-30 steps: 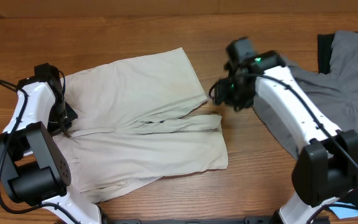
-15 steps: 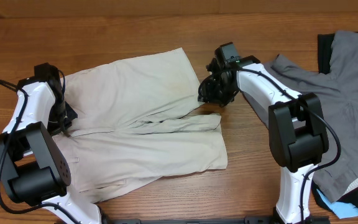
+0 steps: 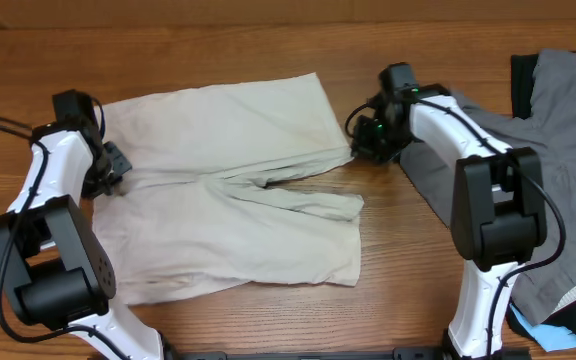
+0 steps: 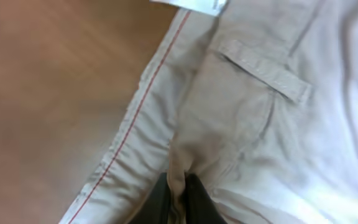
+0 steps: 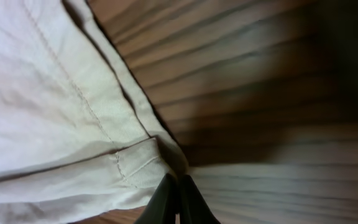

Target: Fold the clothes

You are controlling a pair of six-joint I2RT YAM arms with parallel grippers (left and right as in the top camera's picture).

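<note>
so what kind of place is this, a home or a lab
Most likely a robotics lab bench, not a home: the left arm and right arm mounted at a wooden table, beige shorts spread between them, a grey garment heaped at the edge.

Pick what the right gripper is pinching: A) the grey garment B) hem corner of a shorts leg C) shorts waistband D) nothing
B: the right gripper is shut on a leg's hem corner of the shorts; the left gripper pinches the waistband end.
</note>
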